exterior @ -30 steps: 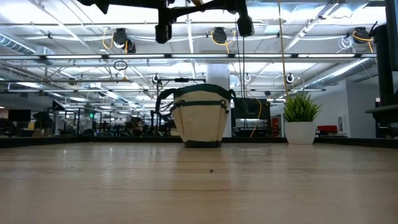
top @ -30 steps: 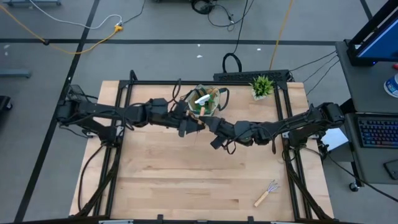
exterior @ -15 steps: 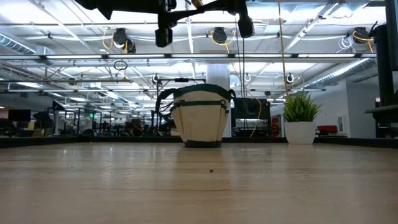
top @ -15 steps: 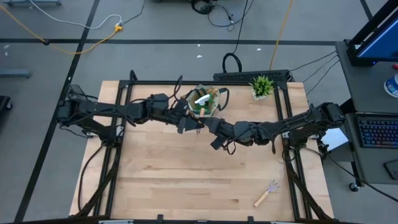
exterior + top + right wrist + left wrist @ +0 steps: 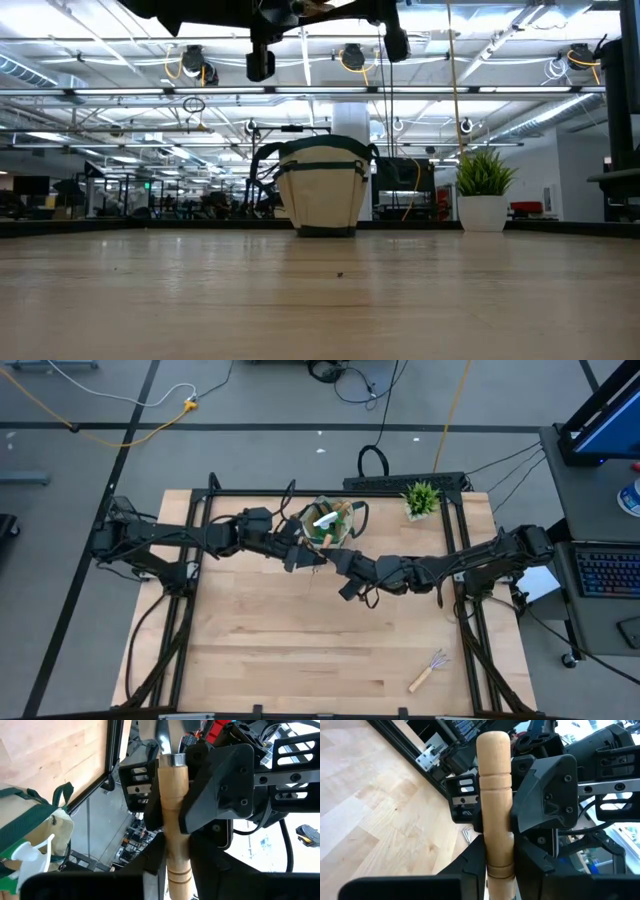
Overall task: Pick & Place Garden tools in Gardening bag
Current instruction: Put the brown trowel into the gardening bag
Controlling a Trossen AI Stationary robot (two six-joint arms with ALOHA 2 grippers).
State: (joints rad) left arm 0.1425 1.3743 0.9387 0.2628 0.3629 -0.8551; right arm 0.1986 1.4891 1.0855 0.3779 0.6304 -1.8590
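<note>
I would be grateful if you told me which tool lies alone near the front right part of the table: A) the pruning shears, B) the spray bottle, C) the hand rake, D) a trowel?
C: the high view shows the wooden-handled hand rake with its metal tines lying by itself on the table, far from the bag at the back.

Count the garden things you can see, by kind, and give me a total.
Gardening bag: 1
Potted plant: 1
Spray bottle: 1, in the bag
Hand rake: 1
Wooden-handled tool: 1, gripped by left gripper and right gripper
Total: 5; other bag contents unclear
</note>
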